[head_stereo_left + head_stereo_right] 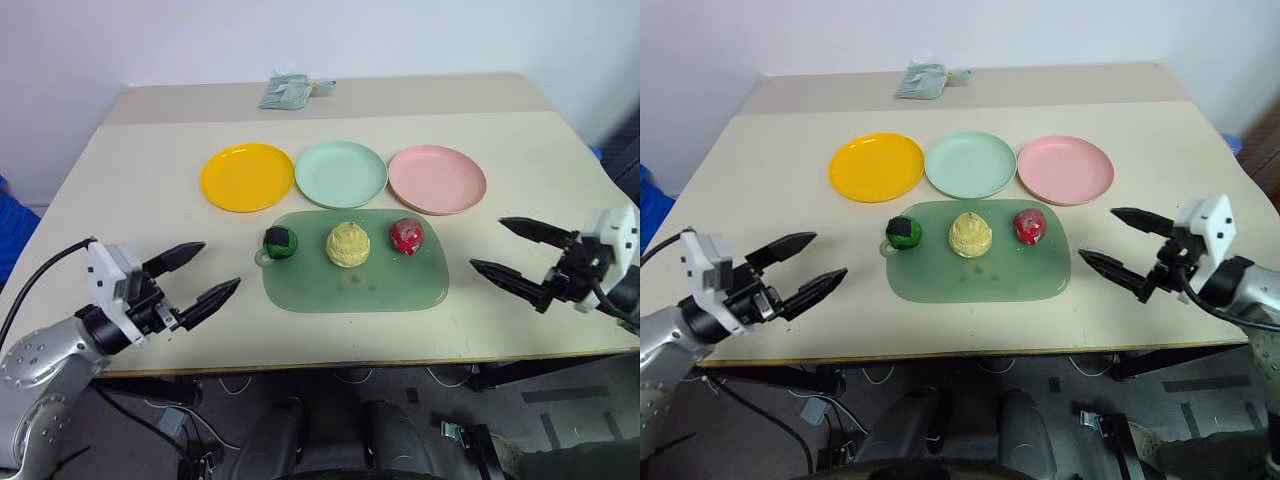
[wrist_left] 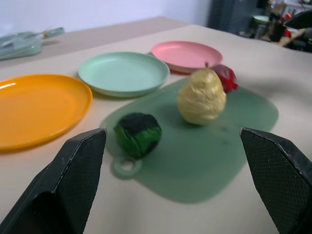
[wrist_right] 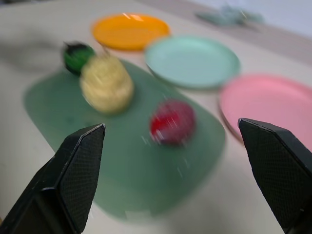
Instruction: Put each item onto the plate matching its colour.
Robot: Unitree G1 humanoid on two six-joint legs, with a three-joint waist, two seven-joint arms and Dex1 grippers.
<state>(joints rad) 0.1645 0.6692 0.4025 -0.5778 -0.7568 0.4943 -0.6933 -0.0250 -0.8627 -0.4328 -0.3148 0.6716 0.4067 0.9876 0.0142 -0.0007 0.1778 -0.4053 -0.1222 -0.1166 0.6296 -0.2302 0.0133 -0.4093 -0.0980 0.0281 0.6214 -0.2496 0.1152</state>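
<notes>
We hold both jaws wide open, left gripper (image 1: 197, 272) and right gripper (image 1: 515, 252), empty, aimed at three toys on board (image 1: 355, 290) near surface's front edge; plates bare.

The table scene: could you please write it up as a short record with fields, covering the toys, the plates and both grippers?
board: translucent green board near the table's front, carrying all three toys
toys on board: green toy at the robot's left, yellow toy in the middle, red toy at the right
plates: orange plate, green plate, pink plate in a row behind the board, all bare
left gripper: open, holding nothing, left of the board
right gripper: open, holding nothing, right of the board
sorted so far: none
</notes>
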